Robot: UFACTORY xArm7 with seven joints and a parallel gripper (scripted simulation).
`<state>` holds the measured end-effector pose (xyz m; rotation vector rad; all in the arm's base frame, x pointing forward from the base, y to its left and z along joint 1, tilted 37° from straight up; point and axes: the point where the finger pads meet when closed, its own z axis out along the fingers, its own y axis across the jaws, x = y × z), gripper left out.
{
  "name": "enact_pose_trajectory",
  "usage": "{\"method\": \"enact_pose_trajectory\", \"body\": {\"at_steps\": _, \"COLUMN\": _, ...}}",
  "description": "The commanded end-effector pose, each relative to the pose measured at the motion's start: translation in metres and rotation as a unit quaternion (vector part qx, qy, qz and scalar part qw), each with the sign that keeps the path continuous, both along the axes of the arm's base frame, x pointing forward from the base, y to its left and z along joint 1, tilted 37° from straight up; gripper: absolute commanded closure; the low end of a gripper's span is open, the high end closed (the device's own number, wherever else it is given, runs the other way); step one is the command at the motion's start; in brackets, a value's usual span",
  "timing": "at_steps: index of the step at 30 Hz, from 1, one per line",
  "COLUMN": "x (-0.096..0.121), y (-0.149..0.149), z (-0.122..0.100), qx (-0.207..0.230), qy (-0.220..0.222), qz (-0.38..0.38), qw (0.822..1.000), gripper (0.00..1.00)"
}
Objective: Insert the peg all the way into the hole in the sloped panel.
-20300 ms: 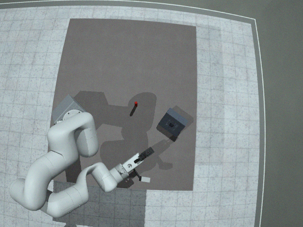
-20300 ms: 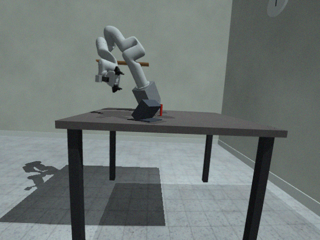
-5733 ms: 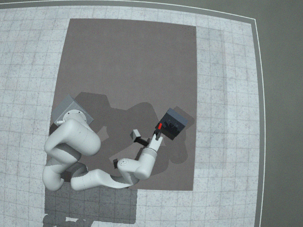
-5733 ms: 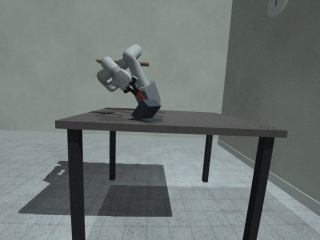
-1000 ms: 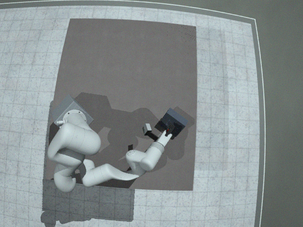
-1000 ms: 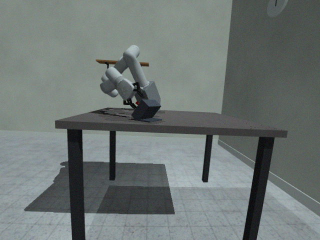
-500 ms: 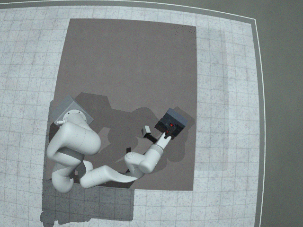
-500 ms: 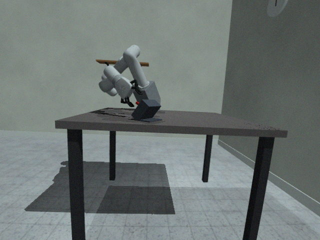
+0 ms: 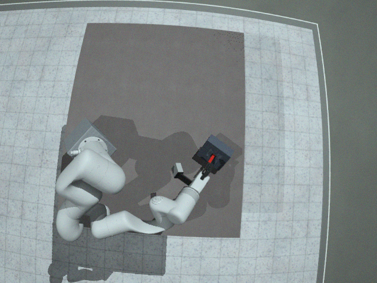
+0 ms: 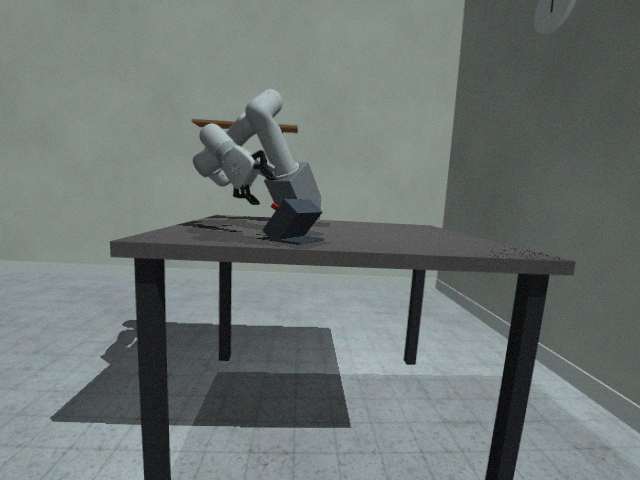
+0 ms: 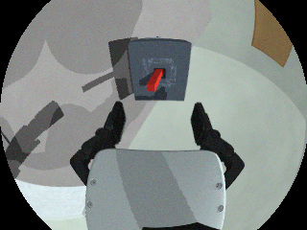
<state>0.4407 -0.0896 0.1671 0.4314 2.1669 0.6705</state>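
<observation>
The red peg (image 9: 211,158) sticks in the hole of the dark sloped panel (image 9: 212,153) on the brown table; its end still juts out of the face, as the wrist view (image 11: 153,80) and the side view (image 10: 275,205) also show. The panel block appears in the wrist view (image 11: 160,69) and the side view (image 10: 292,219). My gripper (image 9: 205,171) is open and empty, a short way back from the panel, apart from the peg. In the wrist view the two dark fingers stand spread wide below the panel. In the side view the gripper (image 10: 246,194) hangs left of the block.
The arm's grey base (image 9: 89,140) stands at the table's left edge. A small grey box (image 9: 177,168) juts from the wrist. A brown shelf (image 10: 244,125) hangs on the wall behind the arm.
</observation>
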Motion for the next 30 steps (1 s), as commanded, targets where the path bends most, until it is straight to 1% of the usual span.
{"method": "enact_pose_trajectory", "body": {"at_steps": 1, "x": -0.015, "y": -0.004, "z": 0.009, "qx": -0.001, "qy": -0.001, "qz": 0.001, "qw": 1.0, "gripper": 0.0}}
{"method": "enact_pose_trajectory", "body": {"at_steps": 3, "x": -0.015, "y": -0.004, "z": 0.009, "qx": -0.001, "qy": -0.001, "qz": 0.001, "qw": 1.0, "gripper": 0.0}}
{"method": "enact_pose_trajectory", "body": {"at_steps": 7, "x": -0.026, "y": -0.006, "z": 0.015, "qx": -0.001, "qy": 0.0, "qz": 0.002, "qw": 1.0, "gripper": 0.0}}
{"method": "enact_pose_trajectory", "body": {"at_steps": 13, "x": -0.031, "y": -0.009, "z": 0.02, "qx": -0.001, "qy": 0.001, "qz": 0.002, "qw": 1.0, "gripper": 0.0}}
{"method": "enact_pose_trajectory", "body": {"at_steps": 30, "x": -0.031, "y": -0.01, "z": 0.021, "qx": -0.001, "qy": 0.001, "qz": 0.002, "qw": 1.0, "gripper": 0.0}}
